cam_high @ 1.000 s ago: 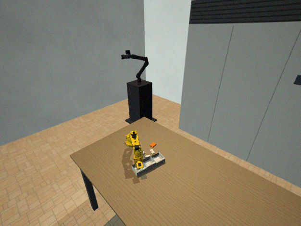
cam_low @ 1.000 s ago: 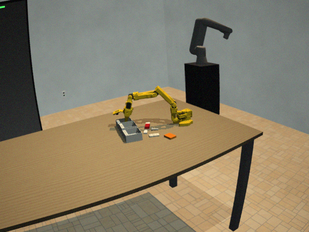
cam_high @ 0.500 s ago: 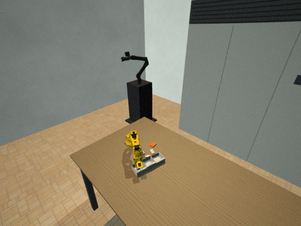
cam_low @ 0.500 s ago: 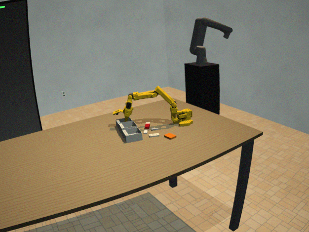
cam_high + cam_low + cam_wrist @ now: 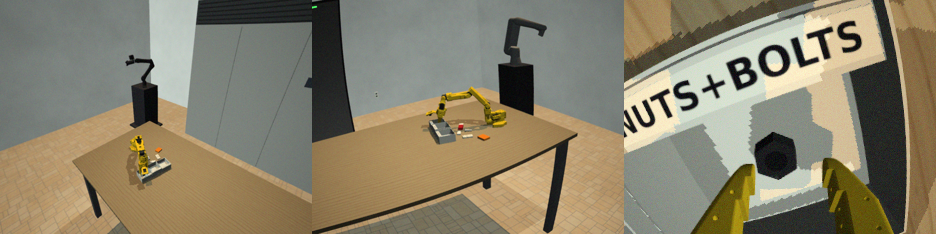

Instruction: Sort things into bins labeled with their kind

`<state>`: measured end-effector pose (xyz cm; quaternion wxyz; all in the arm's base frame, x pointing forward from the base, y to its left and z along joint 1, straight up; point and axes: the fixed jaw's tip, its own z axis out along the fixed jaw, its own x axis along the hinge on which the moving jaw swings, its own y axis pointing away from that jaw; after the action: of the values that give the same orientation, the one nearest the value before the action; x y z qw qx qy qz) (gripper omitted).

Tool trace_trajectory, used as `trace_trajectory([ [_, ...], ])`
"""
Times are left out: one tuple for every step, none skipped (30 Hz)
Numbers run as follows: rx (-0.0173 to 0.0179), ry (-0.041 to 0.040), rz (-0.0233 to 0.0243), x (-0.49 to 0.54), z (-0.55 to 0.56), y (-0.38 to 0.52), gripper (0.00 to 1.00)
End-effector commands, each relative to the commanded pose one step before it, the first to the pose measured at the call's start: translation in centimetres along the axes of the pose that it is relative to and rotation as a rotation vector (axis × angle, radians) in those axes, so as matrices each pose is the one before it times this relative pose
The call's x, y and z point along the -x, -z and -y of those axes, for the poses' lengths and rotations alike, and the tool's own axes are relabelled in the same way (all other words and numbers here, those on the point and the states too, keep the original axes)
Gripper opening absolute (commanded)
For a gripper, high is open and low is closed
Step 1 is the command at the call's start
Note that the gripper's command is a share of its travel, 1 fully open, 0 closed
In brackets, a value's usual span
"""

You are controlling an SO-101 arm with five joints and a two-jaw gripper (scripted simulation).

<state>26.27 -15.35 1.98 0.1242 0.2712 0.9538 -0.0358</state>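
My gripper (image 5: 789, 166) (image 5: 439, 121) is open over the bin labelled NUTS+BOLTS (image 5: 859, 107). A black hex-headed piece (image 5: 775, 156) shows just beyond the fingertips, with a gap to each finger; its height above the bin floor is unclear. The grey bins (image 5: 158, 174) (image 5: 448, 139) stand in a row on the table, the arm over the end one; the other labels are unreadable. Beside them lie an orange square piece (image 5: 158, 150) (image 5: 483, 137), a white dotted block (image 5: 157, 156) (image 5: 467, 136), a red-and-white block (image 5: 460, 126), a small white piece (image 5: 458, 133) and a grey bolt-like piece (image 5: 468, 130).
The bin walls rise close around the gripper. The loose things lie between the bins and the arm's base (image 5: 497, 118). The wooden table (image 5: 201, 186) (image 5: 387, 161) carries everything. Another arm stands on a black pedestal (image 5: 144, 105) (image 5: 516, 88) beyond the table.
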Motion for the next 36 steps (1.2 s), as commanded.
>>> trace_trajectory([
  [0.00276, 0.01287, 0.07733, 1.222, -0.219, 1.5874, 0.17],
  [0.00000, 0.00000, 0.00000, 0.002, 0.000, 0.0113, 0.17],
  [0.00000, 0.00000, 0.00000, 0.006, 0.000, 0.0285, 0.17],
  [0.00000, 0.00000, 0.00000, 0.010, 0.000, 0.0516, 0.17],
  [0.00000, 0.00000, 0.00000, 0.015, 0.001, 0.0789, 0.17],
  [0.00000, 0.00000, 0.00000, 0.020, 0.000, 0.1093, 0.17],
  [0.00000, 0.00000, 0.00000, 0.025, 0.000, 0.1408, 0.17],
  [0.00000, 0.00000, 0.00000, 0.029, 0.000, 0.1718, 0.17],
  [0.00000, 0.00000, 0.00000, 0.032, 0.001, 0.2016, 0.17],
  [0.00000, 0.00000, 0.00000, 0.034, 0.000, 0.2298, 0.17],
  [0.00000, 0.00000, 0.00000, 0.034, 0.000, 0.2550, 0.17],
  [0.00000, 0.00000, 0.00000, 0.033, 0.000, 0.2756, 0.17],
  [0.00000, 0.00000, 0.00000, 0.030, 0.000, 0.2920, 0.17],
  [0.00000, 0.00000, 0.00000, 0.027, 0.000, 0.3042, 0.17],
  [0.00000, 0.00000, 0.00000, 0.023, 0.000, 0.3100, 0.17],
  [0.00000, 0.00000, 0.00000, 0.000, 0.000, 0.0000, 0.17],
  [0.00000, 0.00000, 0.00000, 0.000, 0.000, 0.0000, 0.17],
  [-0.00001, 0.00002, -0.00001, 0.017, 0.000, 0.3108, 0.17],
  [0.00000, 0.00000, 0.00000, 0.013, 0.000, 0.3059, 0.17],
  [0.00000, 0.00000, 0.00000, 0.007, 0.000, 0.2950, 0.17],
  [0.00000, 0.00000, 0.00000, 0.003, 0.000, 0.2796, 0.17],
  [0.00000, 0.00000, 0.00000, -0.001, 0.000, 0.2595, 0.17],
  [0.00000, 0.00000, 0.00000, -0.004, 0.000, 0.2350, 0.17],
  [0.00000, 0.00000, 0.00000, -0.006, -0.001, 0.2063, 0.17],
  [0.00000, 0.00000, 0.00000, -0.006, 0.000, 0.1769, 0.17],
  [0.00000, 0.00000, 0.00000, -0.007, 0.000, 0.1444, 0.17],
  [0.00000, 0.00000, 0.00000, -0.006, 0.000, 0.1124, 0.17],
  [0.00000, 0.00000, 0.00000, -0.005, 0.000, 0.0816, 0.17],
  [0.00000, 0.00000, 0.00000, -0.003, 0.000, 0.0538, 0.17],
  [0.00000, 0.00000, 0.00000, -0.002, 0.000, 0.0296, 0.17],
  [0.00000, 0.00000, 0.00000, -0.001, 0.000, 0.0115, 0.17],
  [0.00000, 0.00000, 0.00000, 0.000, 0.000, 0.0018, 0.17],
  [0.00000, 0.00000, 0.00000, 0.000, 0.000, 0.0000, 0.17],
  [0.00000, 0.00000, 0.00000, 0.000, 0.000, 0.0000, 0.17],
  [0.00001, 0.00000, 0.00001, 0.000, 0.000, -0.0003, 0.17],
  [0.00000, 0.00000, 0.00000, 0.000, 0.000, 0.0000, 0.17],
])
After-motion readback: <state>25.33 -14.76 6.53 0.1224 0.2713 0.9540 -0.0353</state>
